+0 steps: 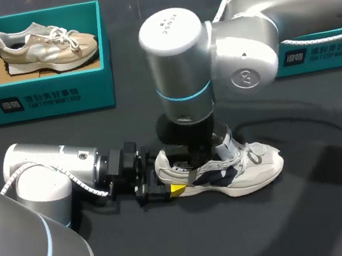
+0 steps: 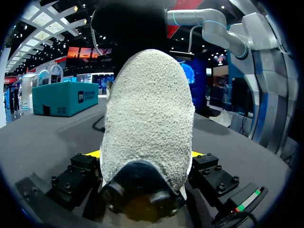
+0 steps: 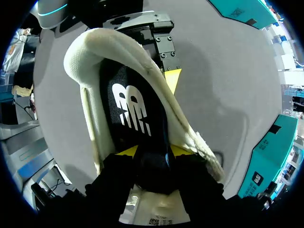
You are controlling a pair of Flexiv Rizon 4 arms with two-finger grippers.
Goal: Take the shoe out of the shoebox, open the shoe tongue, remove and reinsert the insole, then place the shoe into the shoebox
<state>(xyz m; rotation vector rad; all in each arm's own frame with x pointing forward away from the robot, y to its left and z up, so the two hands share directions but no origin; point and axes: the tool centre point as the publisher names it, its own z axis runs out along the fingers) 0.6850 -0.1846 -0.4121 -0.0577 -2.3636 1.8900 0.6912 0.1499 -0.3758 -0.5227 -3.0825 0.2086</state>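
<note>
Near the surface's point(image 1: 312, 210) front edge, the white shoe point(image 1: 254, 164) sits well apart from the left shoebox point(image 1: 44, 98) and right shoebox point(image 1: 340, 54) behind it. The left arm point(image 1: 54, 168) lies low, its jaws clenched on the heel point(image 2: 147, 118). The right arm point(image 1: 178, 69) points straight down, its jaws grasping the dark insole point(image 3: 130, 109).

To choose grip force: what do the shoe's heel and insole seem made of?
The heel: probably suede or a napped textile, matte; its surface looks pebbly and fuzzy. The insole: likely fabric-covered foam, matte black with a white printed mark.
</note>
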